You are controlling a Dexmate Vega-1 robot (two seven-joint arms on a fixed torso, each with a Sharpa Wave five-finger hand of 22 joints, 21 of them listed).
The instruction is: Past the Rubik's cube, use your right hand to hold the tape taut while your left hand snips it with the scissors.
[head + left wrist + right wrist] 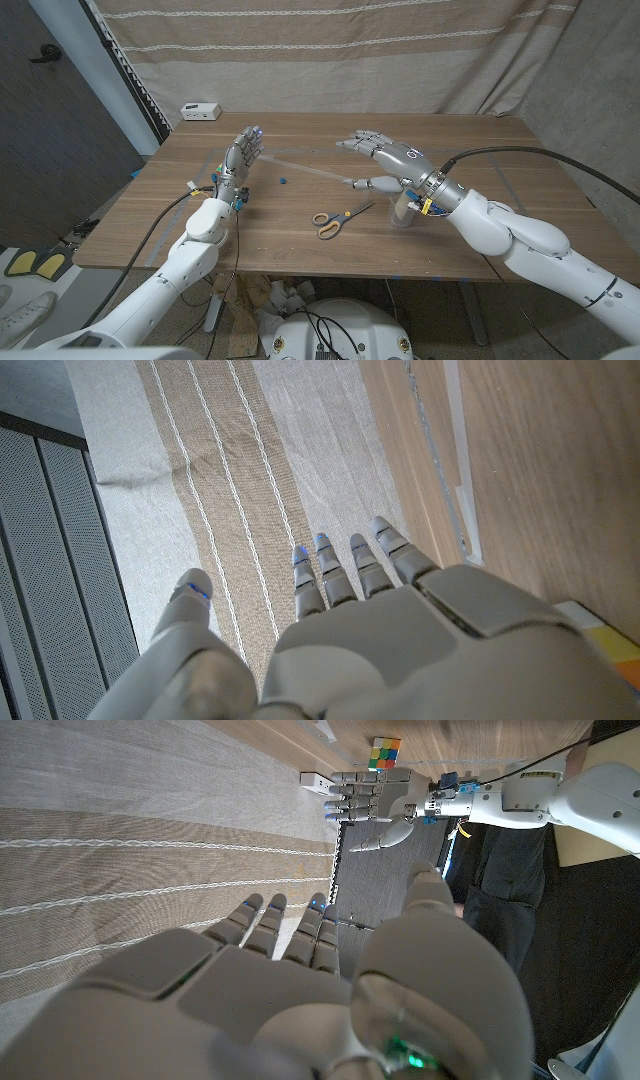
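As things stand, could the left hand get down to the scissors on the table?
Probably yes. The left hand is raised, open and empty, and the scissors lie on bare table with nothing between them.

orange-handled scissors (335,220), multicoloured cube (385,753) — striped curtain (330,50)

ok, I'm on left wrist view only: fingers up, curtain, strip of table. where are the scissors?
Observer: The scissors lie on the table between the two arms. Neither hand touches them.
Operator: right hand?
Observer: The right hand is raised over the table with its fingers spread and thumb apart. It grips nothing that I can see.
Operator: any tape out?
Observer: A thin pale strand runs from near the left hand toward the right thumb. I can't tell whether it touches either.
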